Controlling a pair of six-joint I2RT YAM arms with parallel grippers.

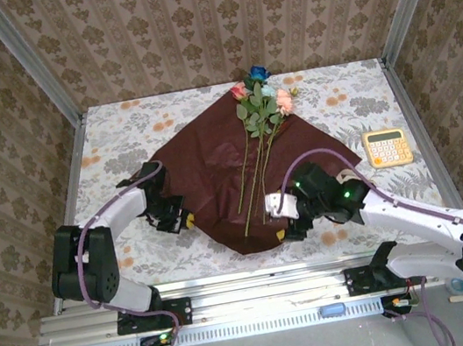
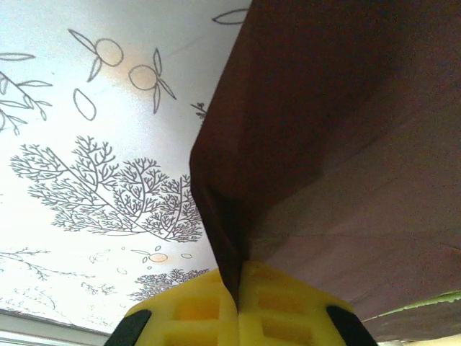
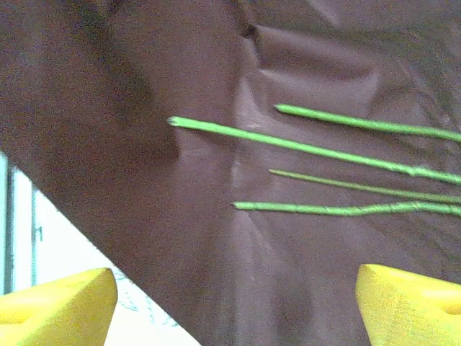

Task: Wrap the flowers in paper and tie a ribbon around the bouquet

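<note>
Thin, matt, creased paper (image 1: 204,169); smooth printed tablecloth (image 1: 118,130) — left fingers (image 2: 187,310) of yellow moulded plastic.

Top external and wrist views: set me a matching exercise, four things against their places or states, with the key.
1. left pincer
2. right pincer
3. flowers
4. calculator

A. lying on the paper, heads at its far corner
B. open above the stem ends
C. beside the paper, on the right
D. shut on the paper's edge

Pairs: 1-D, 2-B, 3-A, 4-C
</note>
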